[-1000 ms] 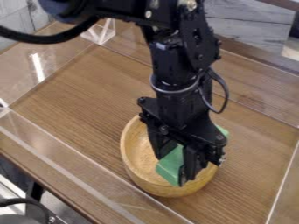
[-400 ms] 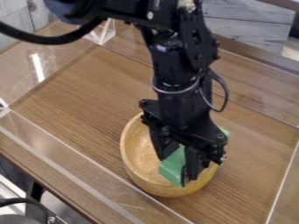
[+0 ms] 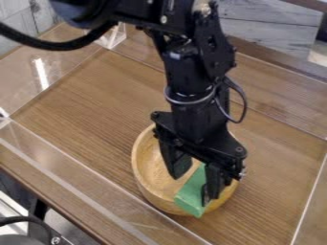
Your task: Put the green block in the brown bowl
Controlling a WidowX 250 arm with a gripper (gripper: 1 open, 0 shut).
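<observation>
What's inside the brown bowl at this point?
The green block lies in the brown bowl, near its front side. The black gripper hangs over the bowl, hiding its back part, so anything there can't be seen.

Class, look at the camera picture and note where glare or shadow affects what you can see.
Camera view: a bright patch of glare sits on the tabletop at upper left; the black gripper is so dark that its parts merge; the green block reads clearly against the brown bowl.

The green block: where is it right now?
In the camera view, the green block lies inside the brown bowl, toward its near side, below the gripper.
</observation>
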